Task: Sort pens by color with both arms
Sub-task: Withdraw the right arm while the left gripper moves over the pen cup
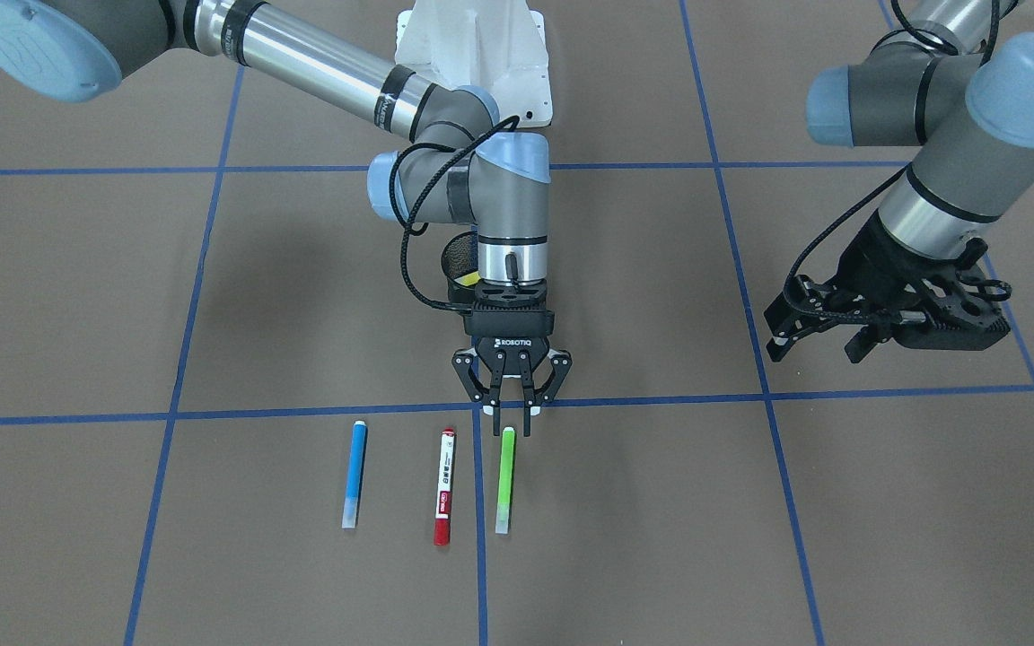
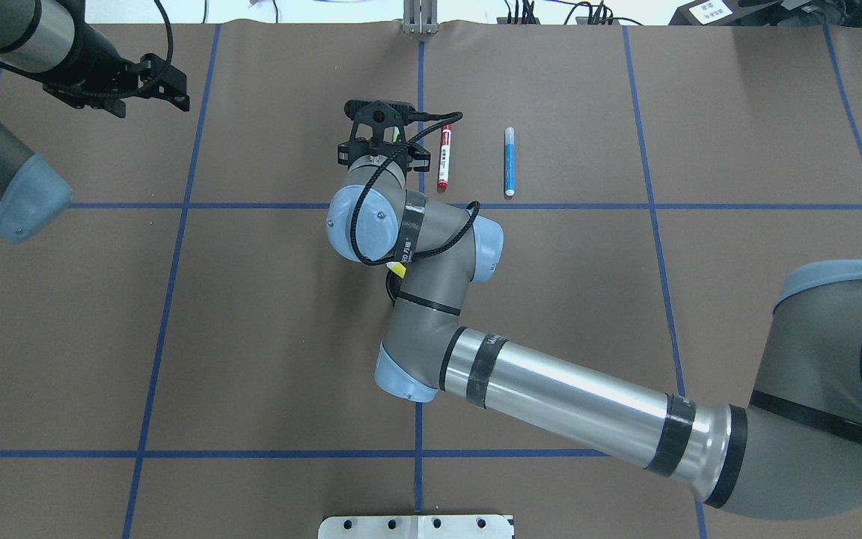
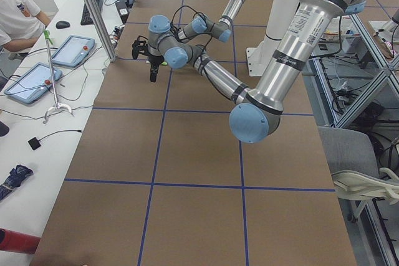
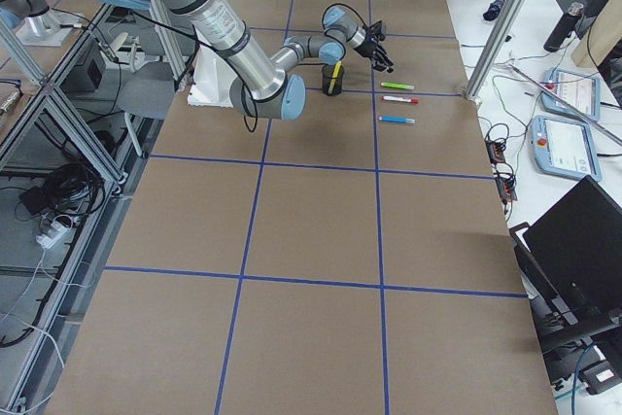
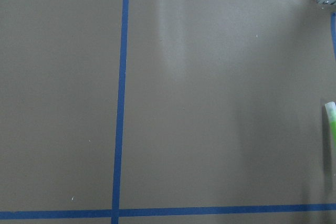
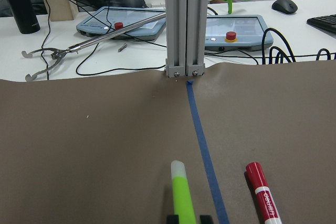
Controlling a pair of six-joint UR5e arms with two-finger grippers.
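Three pens lie side by side on the brown table: blue (image 1: 354,474), red with a white labelled barrel (image 1: 444,487) and green (image 1: 505,480). My right gripper (image 1: 510,422) reaches down over the green pen's near end, its fingers slightly apart on either side of it. In the right wrist view the green pen (image 6: 183,195) runs between the two fingertips (image 6: 174,219), with the red pen (image 6: 264,198) beside it. The yellow pen (image 4: 335,74) stands in the black mesh cup (image 4: 332,83). My left gripper (image 1: 815,348) hangs open and empty above the table, well off to the side.
The cup (image 1: 456,258) sits just behind my right wrist. An aluminium post (image 6: 184,24) stands at the table's far edge, with tablets and cables on the white desk beyond. The white base plate (image 1: 472,54) is at the robot's side. Blue tape lines grid the table.
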